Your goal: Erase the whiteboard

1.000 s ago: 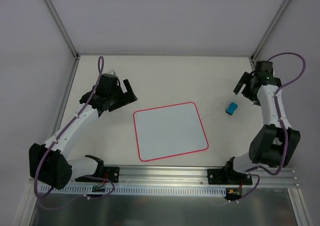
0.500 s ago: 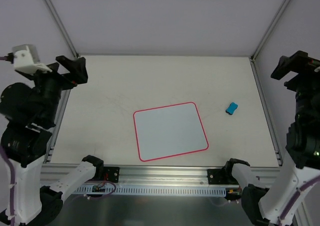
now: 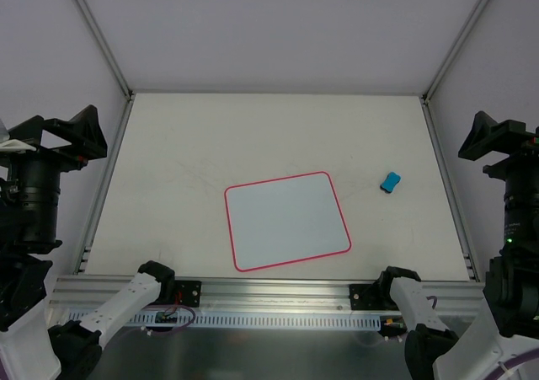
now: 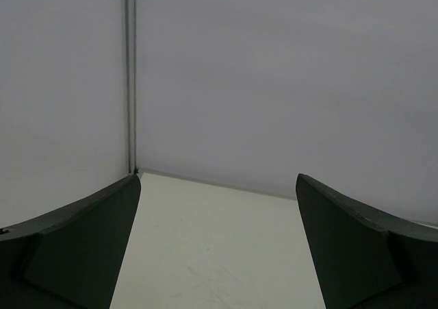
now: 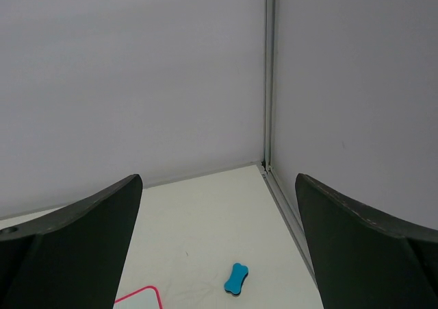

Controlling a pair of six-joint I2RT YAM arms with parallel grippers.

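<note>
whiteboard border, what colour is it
Red-pink, around the whiteboard; clearest in the top external view.

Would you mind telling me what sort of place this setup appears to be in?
Probably a lab robot cell: plain white panels in metal framing enclose a table, the left arm and right arm are bolted to an aluminium rail, and a whiteboard and small blue eraser lie out.

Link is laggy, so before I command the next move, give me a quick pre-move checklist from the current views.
1. Left gripper open, empty: ok.
2. Right gripper open, empty: ok.
3. Whiteboard lying flat, nothing on it: ok.
4. Board free of writing: ok, none visible from above.
5. Blue eraser lying free, right of the board, not touching it: ok.
</note>
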